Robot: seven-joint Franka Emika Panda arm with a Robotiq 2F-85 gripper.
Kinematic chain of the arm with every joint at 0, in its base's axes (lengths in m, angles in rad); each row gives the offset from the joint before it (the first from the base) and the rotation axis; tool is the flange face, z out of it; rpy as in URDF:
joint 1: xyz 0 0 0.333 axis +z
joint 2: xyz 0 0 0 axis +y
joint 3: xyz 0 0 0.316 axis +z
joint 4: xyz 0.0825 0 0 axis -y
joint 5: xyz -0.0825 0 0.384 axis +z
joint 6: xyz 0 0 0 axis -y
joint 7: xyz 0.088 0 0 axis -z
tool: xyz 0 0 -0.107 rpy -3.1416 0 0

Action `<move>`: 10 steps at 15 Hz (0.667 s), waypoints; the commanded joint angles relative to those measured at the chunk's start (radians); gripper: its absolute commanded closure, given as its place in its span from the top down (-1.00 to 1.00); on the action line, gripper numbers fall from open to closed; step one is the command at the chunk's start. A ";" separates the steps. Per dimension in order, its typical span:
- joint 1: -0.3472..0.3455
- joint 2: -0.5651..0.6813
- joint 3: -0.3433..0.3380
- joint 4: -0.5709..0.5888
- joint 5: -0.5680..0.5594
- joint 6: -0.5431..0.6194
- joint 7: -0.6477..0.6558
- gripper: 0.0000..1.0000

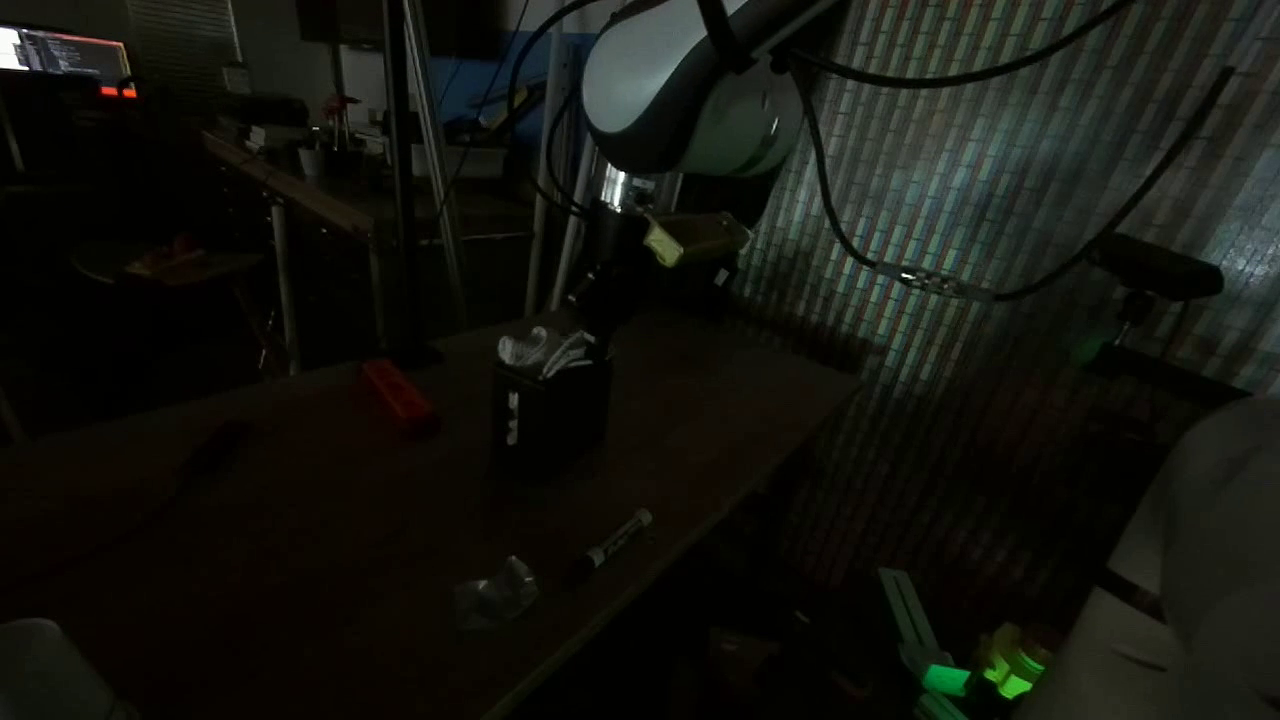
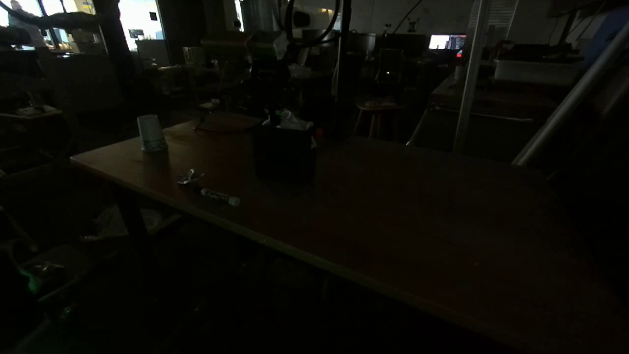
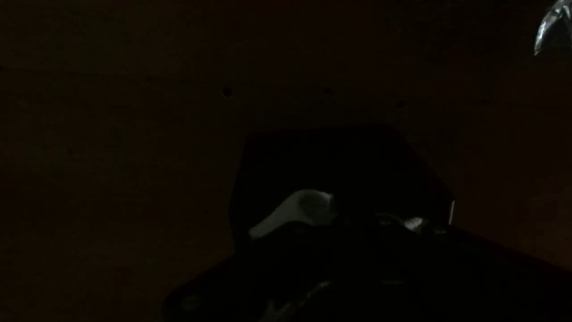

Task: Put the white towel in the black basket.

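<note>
one pale cup (image 2: 151, 132), on a wooden table (image 2: 403, 211) in an exterior view. one crumpled clear wrapper (image 2: 189, 177). one marker (image 2: 219, 196), lying just beside it. one gripper (image 2: 273, 117), dark, pointing down at the mouth of one black basket (image 2: 285, 156), upright; whether clenched or released cannot be told. one white towel (image 2: 294, 121), bunched in the basket, protruding above its rim.

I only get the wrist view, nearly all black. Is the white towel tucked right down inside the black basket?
Observer: Not entirely: in both exterior views, the white towel bulges above the rim of the black basket.
Operator: Is anything lying around nearby?
Observer: Yes, a marker lies near the edge of the table.
Operator: And could I knock anything over?
Observer: Perhaps the pale cup: in an exterior view it stands apart from the basket.
</note>
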 commanded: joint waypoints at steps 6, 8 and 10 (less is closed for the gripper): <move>0.003 0.087 -0.009 0.100 0.002 0.022 -0.045 -1.00; 0.001 0.101 -0.010 0.106 0.008 0.024 -0.049 -1.00; 0.001 0.114 -0.009 0.111 0.011 0.025 -0.052 -1.00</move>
